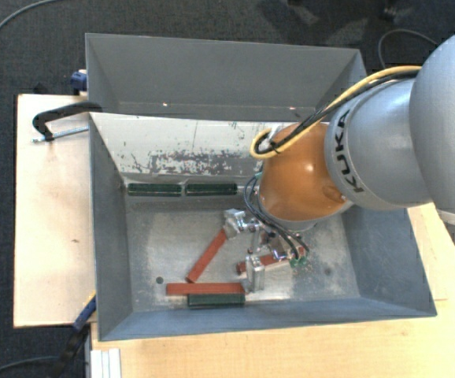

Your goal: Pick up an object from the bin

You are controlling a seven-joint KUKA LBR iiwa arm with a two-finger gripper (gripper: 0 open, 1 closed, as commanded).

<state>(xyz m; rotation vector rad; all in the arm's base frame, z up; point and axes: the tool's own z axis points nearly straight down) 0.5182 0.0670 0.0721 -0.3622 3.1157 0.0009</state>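
My gripper (244, 249) is low over the bin floor, right of the middle, with its two metal fingers (234, 223) spread apart, so it is open. A long red stick (208, 258) lies slantwise, its upper end reaching up to the rear finger and its lower end pointing to the front left. A short red piece (268, 259) shows beside the front finger; whether it touches the finger is unclear. Nothing is clearly clamped between the fingers.
A flat red bar (204, 288) and a dark green bar (216, 298) lie along the front wall, just left of the gripper. Two dark green bars (182, 188) rest end to end against the back wall. The arm's orange cover hides the floor to the right.
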